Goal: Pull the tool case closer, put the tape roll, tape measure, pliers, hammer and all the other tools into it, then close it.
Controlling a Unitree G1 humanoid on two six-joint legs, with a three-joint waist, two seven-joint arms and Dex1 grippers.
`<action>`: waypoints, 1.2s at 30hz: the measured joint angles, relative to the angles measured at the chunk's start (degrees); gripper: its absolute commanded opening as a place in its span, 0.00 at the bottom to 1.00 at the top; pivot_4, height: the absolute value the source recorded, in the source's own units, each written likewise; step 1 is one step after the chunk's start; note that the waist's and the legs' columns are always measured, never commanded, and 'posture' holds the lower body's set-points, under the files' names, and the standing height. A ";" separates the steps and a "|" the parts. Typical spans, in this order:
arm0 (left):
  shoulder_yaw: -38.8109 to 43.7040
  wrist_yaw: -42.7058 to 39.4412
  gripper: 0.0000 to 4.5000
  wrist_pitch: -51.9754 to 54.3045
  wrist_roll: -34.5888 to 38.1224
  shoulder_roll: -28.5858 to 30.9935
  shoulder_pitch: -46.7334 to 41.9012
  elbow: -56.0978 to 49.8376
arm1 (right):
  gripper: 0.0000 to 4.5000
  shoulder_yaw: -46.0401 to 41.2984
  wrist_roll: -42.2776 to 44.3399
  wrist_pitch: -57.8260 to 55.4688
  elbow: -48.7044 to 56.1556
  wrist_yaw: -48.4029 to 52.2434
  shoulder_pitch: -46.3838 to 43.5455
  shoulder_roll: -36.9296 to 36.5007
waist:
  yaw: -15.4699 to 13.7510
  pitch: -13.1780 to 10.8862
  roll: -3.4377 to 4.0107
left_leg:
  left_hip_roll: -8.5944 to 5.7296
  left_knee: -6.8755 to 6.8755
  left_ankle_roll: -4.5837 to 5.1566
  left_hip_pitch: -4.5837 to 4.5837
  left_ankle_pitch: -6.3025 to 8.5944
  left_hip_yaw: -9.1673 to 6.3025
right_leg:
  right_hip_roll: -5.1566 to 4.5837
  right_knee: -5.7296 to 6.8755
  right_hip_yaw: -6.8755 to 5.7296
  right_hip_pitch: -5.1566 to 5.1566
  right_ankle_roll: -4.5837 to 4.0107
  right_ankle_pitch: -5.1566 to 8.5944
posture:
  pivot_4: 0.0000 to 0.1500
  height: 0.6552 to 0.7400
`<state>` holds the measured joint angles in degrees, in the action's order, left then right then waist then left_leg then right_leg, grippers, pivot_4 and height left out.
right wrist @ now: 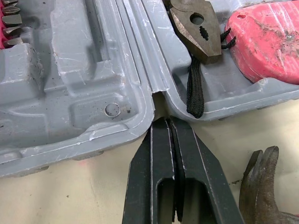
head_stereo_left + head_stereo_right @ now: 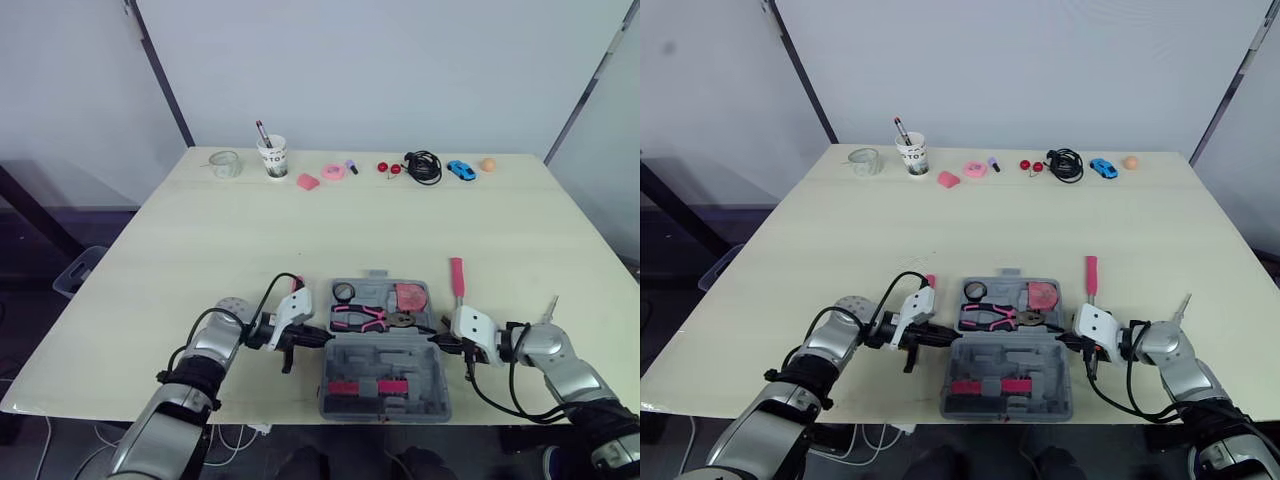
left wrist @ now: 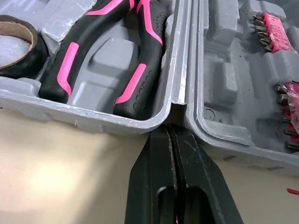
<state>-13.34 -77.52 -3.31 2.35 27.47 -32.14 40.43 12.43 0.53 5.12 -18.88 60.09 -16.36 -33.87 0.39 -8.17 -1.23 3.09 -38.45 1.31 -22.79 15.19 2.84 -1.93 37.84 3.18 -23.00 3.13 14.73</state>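
At six o'clock on the table (image 2: pixel 200 230), close to its near edge, the tool case (image 2: pixel 400 352) is lying open, its hinge running from nine to three o'clock. The tape roll (image 2: pixel 343 292), pliers (image 2: pixel 360 318) and tape measure (image 2: pixel 410 296) are sitting in the far half. The near half is holding rows of bits (image 2: pixel 365 387).

The left claw (image 3: pixel 170 133) is touching the case at nine o'clock. Its fingers are squeezed fully together, gripping nothing, and its tip is sitting in the notch where the two halves meet. The right claw (image 1: pixel 166 122) is doing the same at three o'clock, also closed tight and empty.

The hammer (image 2: pixel 457 277) is lying on the table just beside the case at about two o'clock. Its red handle is pointing to twelve and its head is near the right claw. A small red-handled thing (image 2: pixel 295 286) is lying just past the left claw; what it is cannot be told.

Both tips are probably bracing the hinge ends to drag or square the case, so the pulling step is likely finishing. Packing is partly done, with the hammer not yet inside. The right claw is likely needing to back off, spread its fingers and come down over the handle before carrying the hammer to a free slot.
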 measured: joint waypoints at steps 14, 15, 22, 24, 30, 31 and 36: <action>1.14 0.19 0.01 -1.68 -0.09 0.31 -1.13 3.01 | 0.00 -0.42 -0.25 -1.21 -1.54 -0.75 -1.80 2.15 | 0.42 0.00 0.00 | 0.02 0.01 0.00 0.01 0.00 -0.03 | 0.04 0.03 0.00 -0.01 0.00 0.00 | 1.00 1.00; 1.31 0.25 0.01 -1.93 -0.15 0.32 -1.18 3.22 | 0.00 -0.42 -0.29 -1.22 -1.65 -0.87 -2.06 2.27 | 0.42 0.00 0.00 | 0.02 0.01 0.00 0.01 0.00 -0.03 | 0.04 0.03 0.00 -0.02 0.00 0.00 | 1.00 1.00; 1.58 0.26 0.01 -3.19 -0.52 0.41 -2.20 5.21 | 0.00 -0.41 -0.32 -1.39 -1.74 -1.09 -2.33 2.83 | 0.41 0.00 0.00 | 0.02 0.01 0.00 0.00 0.00 -0.03 | 0.05 0.03 -0.01 -0.02 0.00 0.00 | 1.00 1.00; 1.59 0.26 0.01 -3.35 -0.54 0.42 -2.36 5.52 | 0.00 -0.41 -0.32 -1.63 -1.74 -1.09 -2.33 2.95 | 0.41 0.00 0.00 | 0.02 0.01 0.00 0.00 0.00 -0.03 | 0.05 0.03 -0.01 -0.02 0.00 0.00 | 1.00 1.00; 1.66 0.26 0.01 -3.58 -0.54 0.45 -2.58 6.08 | 0.00 -0.41 -0.51 -2.32 -1.74 -1.20 -2.38 3.33 | 0.42 0.00 0.00 | 0.02 0.01 0.00 0.01 0.00 -0.03 | 0.05 0.04 0.00 -0.02 0.00 0.00 | 1.00 1.00; 1.69 0.27 0.01 -3.61 -0.54 0.45 -2.58 6.17 | 0.00 -0.40 -0.67 -2.32 -1.83 -1.26 -2.53 3.41 | 0.44 0.00 0.00 | 0.02 0.01 0.00 0.01 0.00 -0.03 | 0.05 0.03 0.00 -0.02 0.00 0.00 | 1.00 1.00; 1.76 0.29 0.01 -3.67 -0.55 0.45 -2.60 6.30 | 0.00 -0.41 -1.16 -2.31 -2.36 -1.69 -3.29 3.64 | 0.43 0.00 0.00 | 0.02 0.01 0.00 0.01 0.00 -0.03 | 0.05 0.04 0.00 -0.02 0.00 0.00 | 1.00 1.00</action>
<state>-11.58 -77.23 -6.98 1.81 27.92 -34.74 46.73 12.02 -0.62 2.81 -21.24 58.40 -19.66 -30.23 0.82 -8.18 -1.23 3.12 -38.44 1.31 -22.78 15.19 2.81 -1.87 37.88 3.17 -23.01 3.13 14.72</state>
